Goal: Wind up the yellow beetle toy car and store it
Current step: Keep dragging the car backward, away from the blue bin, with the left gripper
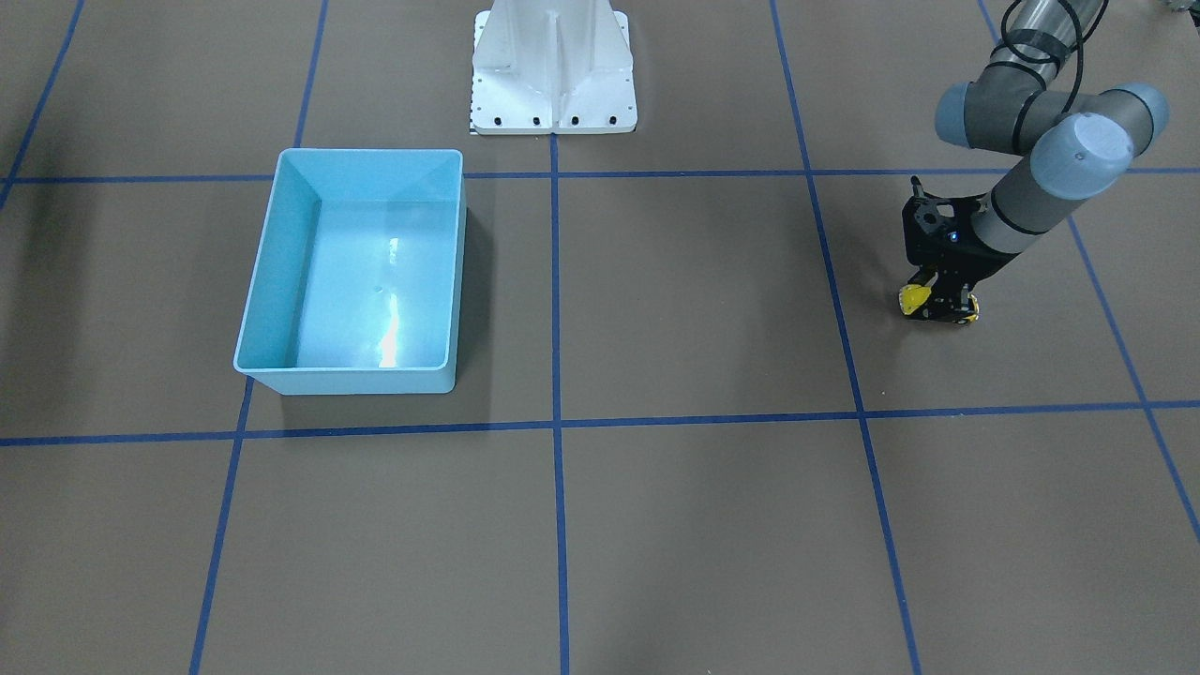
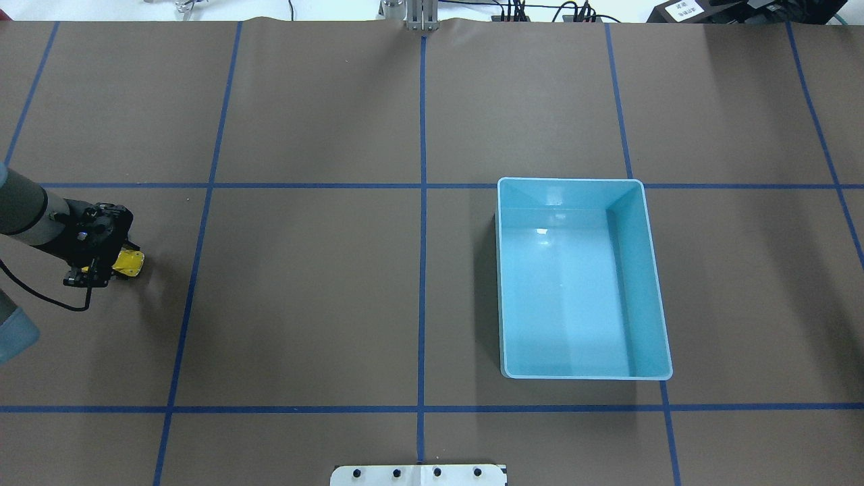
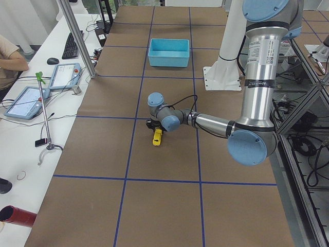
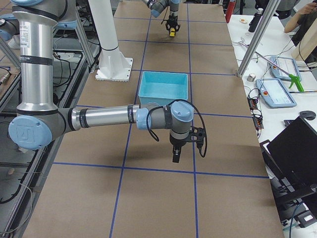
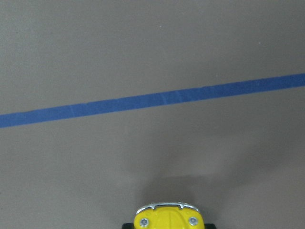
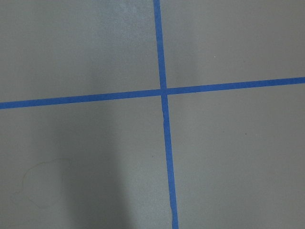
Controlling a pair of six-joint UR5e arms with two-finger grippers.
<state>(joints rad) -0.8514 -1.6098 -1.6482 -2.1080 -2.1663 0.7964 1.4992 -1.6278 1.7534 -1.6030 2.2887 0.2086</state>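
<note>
The yellow beetle toy car (image 1: pixel 912 299) sits at table level on the robot's far left; it also shows in the overhead view (image 2: pixel 129 262) and, nose only, at the bottom of the left wrist view (image 5: pixel 167 217). My left gripper (image 1: pixel 940 305) reaches down over the car's middle, its fingers closed on the car's sides, with yellow showing on both sides of it. The light blue bin (image 2: pixel 570 180) stands empty on the robot's right half. My right gripper (image 4: pixel 176 157) shows only in the exterior right view, hanging above bare table in front of the bin; I cannot tell whether it is open or shut.
The white robot base (image 1: pixel 553 75) stands at the table's robot-side edge. Blue tape lines (image 6: pixel 164 90) cross the brown table cover. Operators' desks with tablets (image 3: pixel 28 100) stand beyond the far edge.
</note>
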